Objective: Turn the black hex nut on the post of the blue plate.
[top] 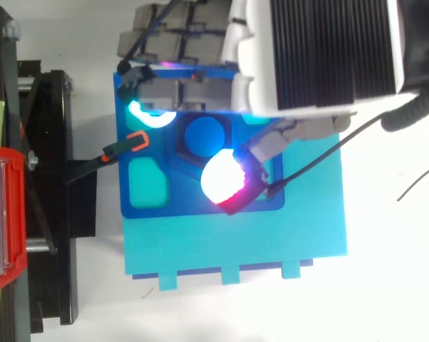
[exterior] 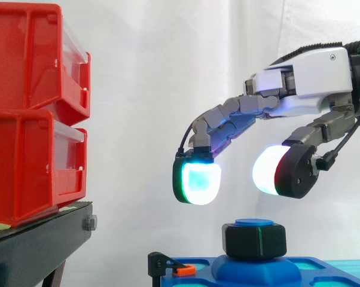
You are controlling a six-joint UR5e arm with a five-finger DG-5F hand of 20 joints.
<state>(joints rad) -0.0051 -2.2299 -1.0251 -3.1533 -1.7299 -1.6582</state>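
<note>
The black hex nut (exterior: 255,239) sits on the blue post (exterior: 256,223) of the blue plate (exterior: 311,269), at the lower middle of the side view. From above, the nut (top: 180,158) rings the round post top (top: 202,137). My hand (exterior: 308,84) hangs above the nut with a clear gap below its pads. Its fingers (exterior: 198,179) and thumb (exterior: 281,170) are spread apart and relaxed, holding nothing. In the top view the hand (top: 314,57) covers the plate's far side, and its glowing pads straddle the post.
Two stacked red bins (exterior: 33,113) stand on a black stand (exterior: 42,245) at the left. A black clamp with an orange tip (top: 132,141) holds the plate's left edge. A cyan base (top: 236,242) lies under the plate.
</note>
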